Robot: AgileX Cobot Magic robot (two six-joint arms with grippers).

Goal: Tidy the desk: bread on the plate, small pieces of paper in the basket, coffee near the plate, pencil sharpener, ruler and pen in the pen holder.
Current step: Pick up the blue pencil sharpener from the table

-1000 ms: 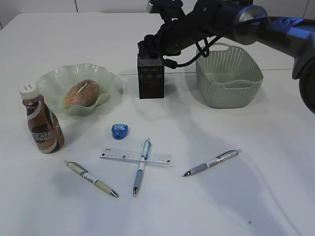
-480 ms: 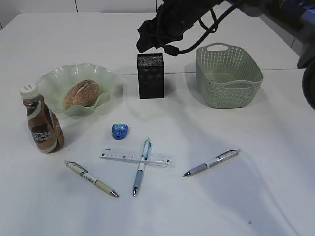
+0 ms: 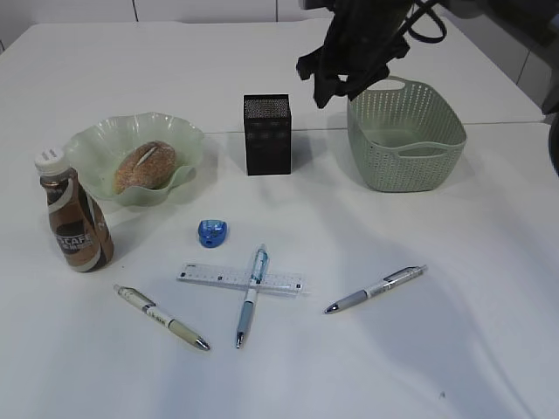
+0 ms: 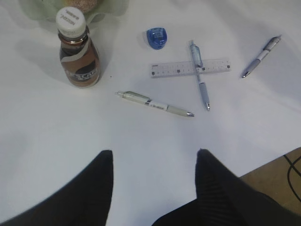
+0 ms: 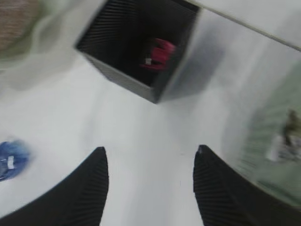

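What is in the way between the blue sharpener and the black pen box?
Nothing visible. The blue sharpener lies on bare table, and only empty white surface separates it from the black pen holder behind it.

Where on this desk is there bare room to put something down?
Free: the table right of the grey pen and in front of the basket; also behind the plate. Crowded: the front middle, around ruler, sharpener and crossed pen.

My exterior view slants down, pen holder [image 3: 266, 133] central; right wrist overhead, close; left wrist farther, misses it.
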